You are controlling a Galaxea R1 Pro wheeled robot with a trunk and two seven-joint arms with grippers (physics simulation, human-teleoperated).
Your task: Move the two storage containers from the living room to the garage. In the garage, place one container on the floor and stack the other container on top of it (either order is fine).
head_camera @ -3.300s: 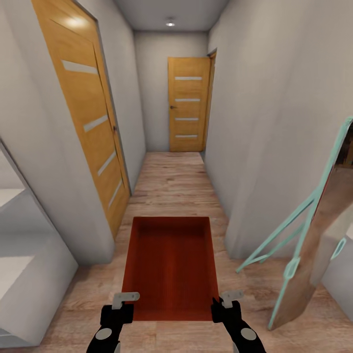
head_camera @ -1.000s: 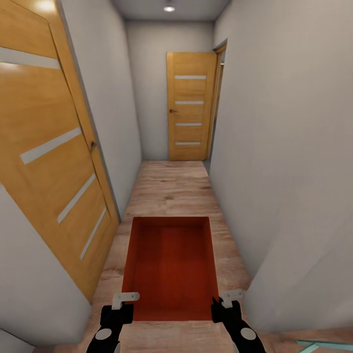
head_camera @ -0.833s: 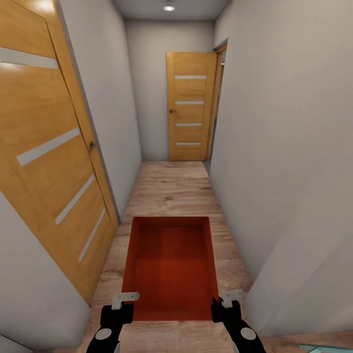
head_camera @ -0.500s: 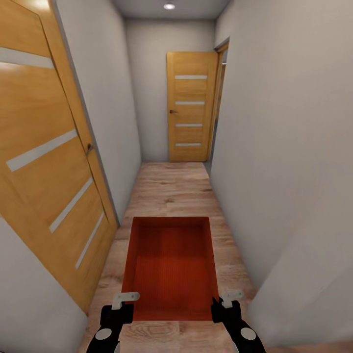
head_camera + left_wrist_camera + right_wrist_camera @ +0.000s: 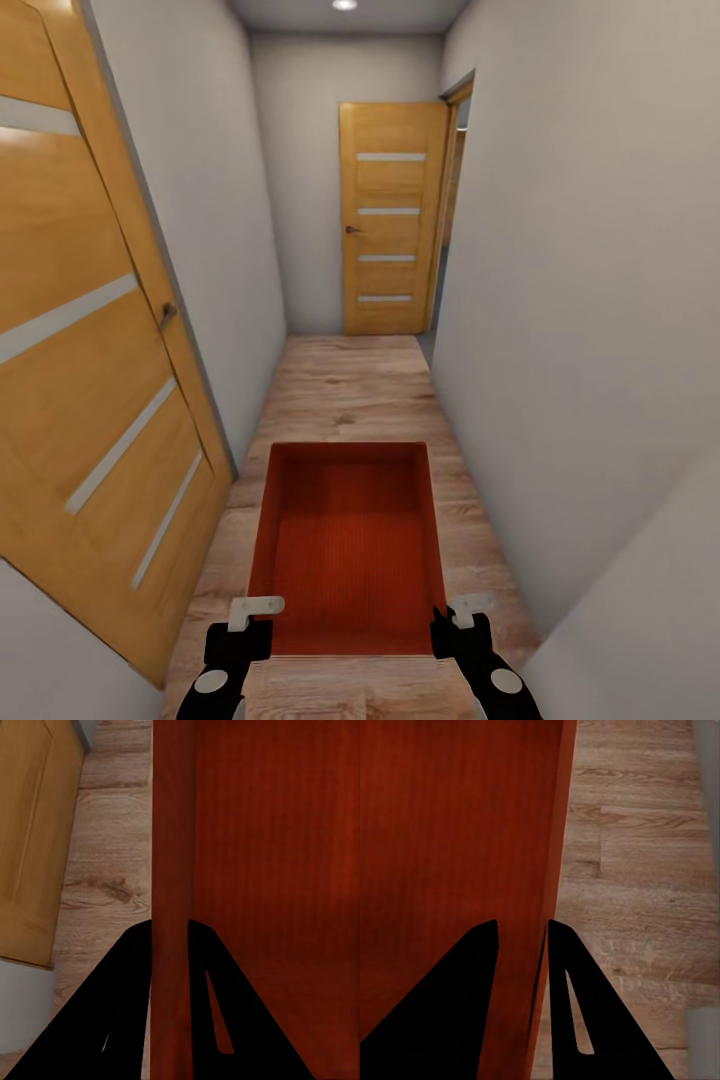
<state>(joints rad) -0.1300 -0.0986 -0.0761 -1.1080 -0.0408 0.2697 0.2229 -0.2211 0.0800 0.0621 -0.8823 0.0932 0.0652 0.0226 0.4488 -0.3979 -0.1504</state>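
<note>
Bin: storage container (image 5: 347, 545) at 12 o'clock, carried over the wood floor (image 5: 350, 385).
Grippers: my left gripper (image 5: 252, 612) and right gripper (image 5: 462, 610) each clamp a side wall.
Around: doors at 9 (image 5: 90, 400) and 12 (image 5: 388, 220).

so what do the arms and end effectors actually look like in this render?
Both arms are matte black with a round light-grey disc at each wrist. The left end effector and right end effector carry small light-grey bracket-like plates with dots like screw holes. In the wrist views the fingers are flat black tapered wedges with a narrow slot. No cables or markings visible.
</note>
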